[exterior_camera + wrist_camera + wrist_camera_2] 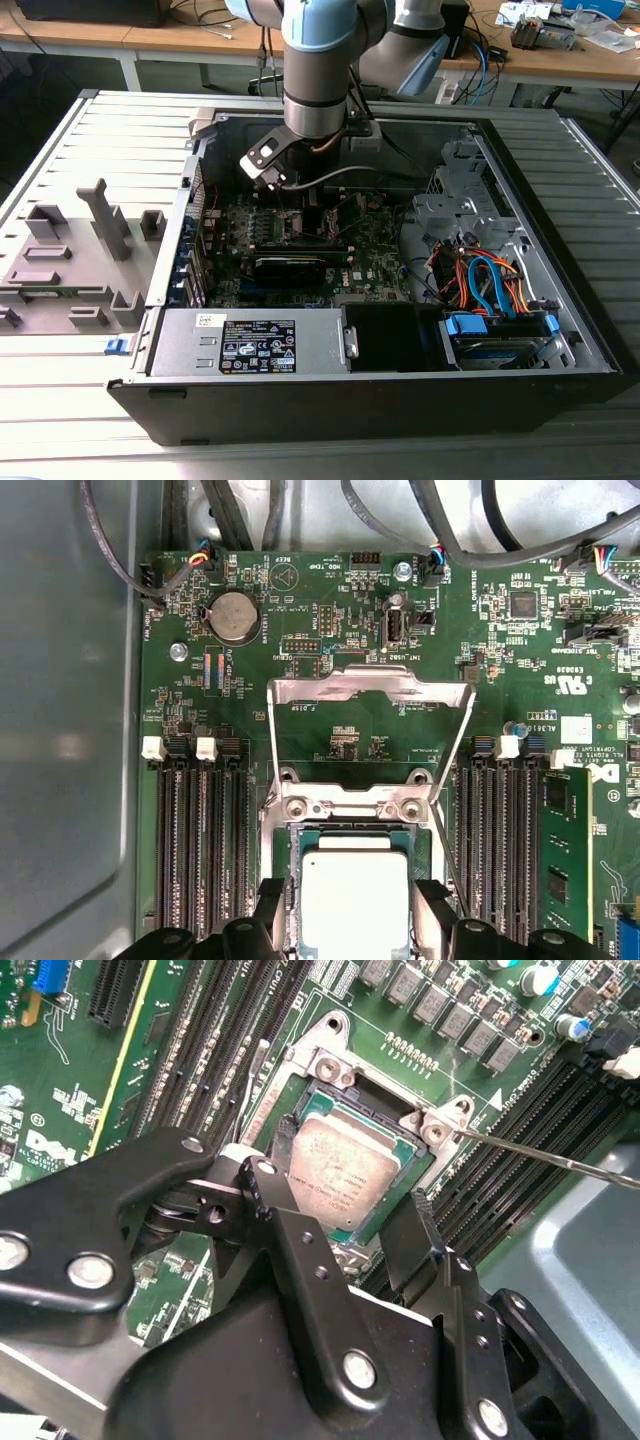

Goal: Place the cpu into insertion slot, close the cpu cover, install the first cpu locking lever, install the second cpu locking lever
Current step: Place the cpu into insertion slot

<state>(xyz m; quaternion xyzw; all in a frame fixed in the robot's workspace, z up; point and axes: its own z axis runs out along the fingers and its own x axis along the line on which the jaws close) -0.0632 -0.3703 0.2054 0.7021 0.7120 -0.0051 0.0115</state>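
Green board (300, 610): cpu (354, 905) btwn end effector (351, 892) fingers (272, 908)

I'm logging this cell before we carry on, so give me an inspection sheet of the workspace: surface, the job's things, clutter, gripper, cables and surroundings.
Surface: grey slatted table carrying an open computer case.
Job's things: cpu lies at the insertion slot, and I cannot tell if it is fully seated; cpu cover is swung open, away from the slot.
Clutter: grey fixture blocks and a small blue piece on the exterior view's left.
Gripper: gripper sits right over the cpu; grip cannot be judged.
Cables: orange and blue cables bundled inside the case; grey cable at the wrist.
Surroundings: wooden benches behind, with loose items on them.
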